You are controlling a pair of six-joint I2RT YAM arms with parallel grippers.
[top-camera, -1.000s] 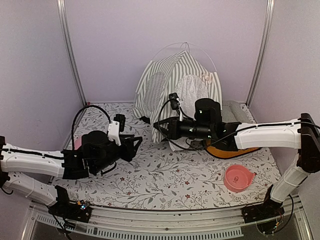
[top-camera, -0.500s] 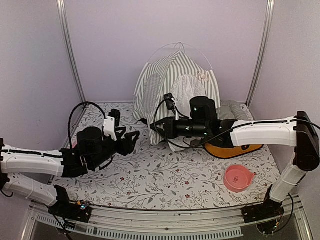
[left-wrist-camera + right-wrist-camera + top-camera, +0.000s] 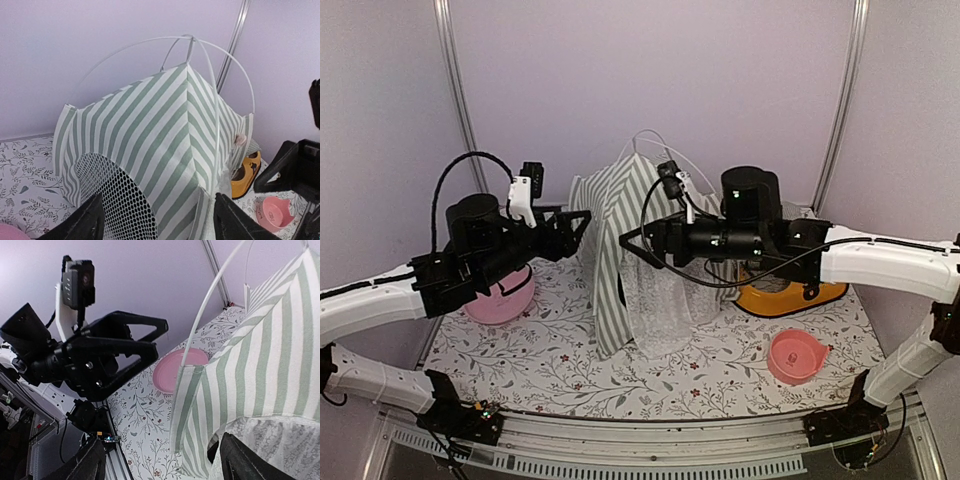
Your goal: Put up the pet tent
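The tent (image 3: 615, 260) stands in the middle of the table (image 3: 570, 365), toward the back wall. It has green and white stripes. Thin white poles (image 3: 655, 137) bend over its top and cross there (like two hoops). A white lace curtain (image 3: 665, 300) hangs down on the front, on the right side of the stripes. From the left wrist camera you can see a round net window (image 3: 115, 195) low on one striped side.

The left gripper (image 3: 582, 226) is up in the air, just beside the left edge of the tent. Its two fingers are spread wide and hold nothing. In its own camera one finger (image 3: 85, 222) shows at each bottom corner, with the tent in front of them.

The right gripper (image 3: 630, 247) is up against the front of the tent, near where the stripes meet the lace. Its fingers are spread wide too and do not pinch the cloth. I cannot tell if they touch it.

A big pink bowl (image 3: 498, 303) sits on the table under the left arm. An orange bowl (image 3: 790, 298) sits behind the right arm, just beside the tent. A small pink bowl (image 3: 795, 355) sits near the front right, well apart from the tent.
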